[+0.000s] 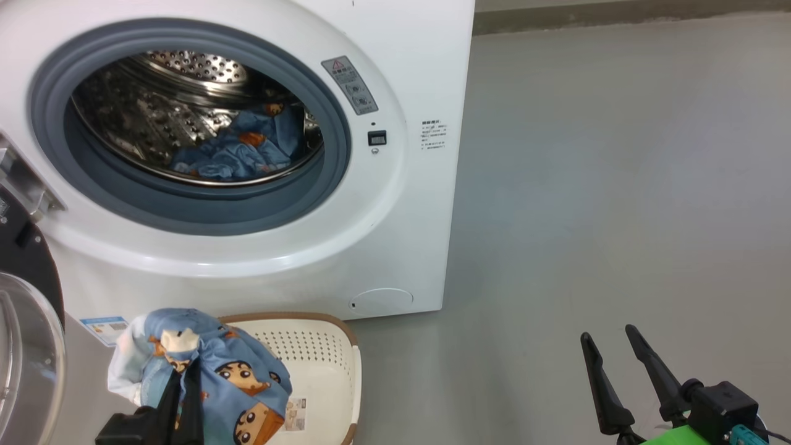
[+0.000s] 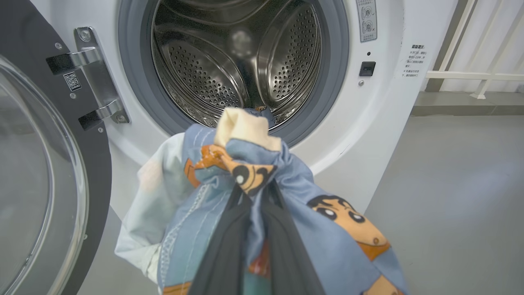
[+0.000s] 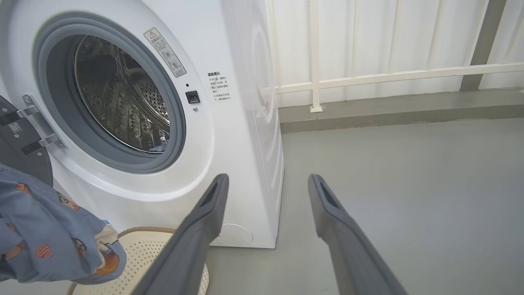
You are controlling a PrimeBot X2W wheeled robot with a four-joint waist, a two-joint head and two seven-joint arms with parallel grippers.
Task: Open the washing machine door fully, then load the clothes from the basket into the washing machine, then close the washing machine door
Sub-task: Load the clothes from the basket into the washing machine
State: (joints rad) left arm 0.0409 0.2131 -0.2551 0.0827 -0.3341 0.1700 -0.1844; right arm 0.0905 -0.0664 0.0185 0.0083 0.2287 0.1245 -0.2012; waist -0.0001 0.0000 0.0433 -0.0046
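At your far left the washing machine door (image 1: 28, 346) stands swung open, its glass bowl close beside the load, so a leftward drift of the arm could knock it or snag cloth on the hinge (image 2: 96, 78). Your left gripper (image 1: 184, 371) is clamped on the clothes (image 1: 216, 364), a bunched blue bundle hanging above the basket (image 1: 321, 364) and below the mouth of the washing machine (image 1: 395, 204). Loose folds droop on either side of the fingers. If you go in low, they may drag over the grey gasket (image 1: 185, 210) and hang out of the opening, where they would later foul the door. The hold looks like a small pinch of fabric, so a quick swing might shake it free onto the floor (image 1: 618, 185). One garment (image 1: 247, 151) lies in the drum already. Out at your right, the right gripper (image 1: 609, 334) hangs over the floor, fingers apart and holding nothing, well apart from the machine.
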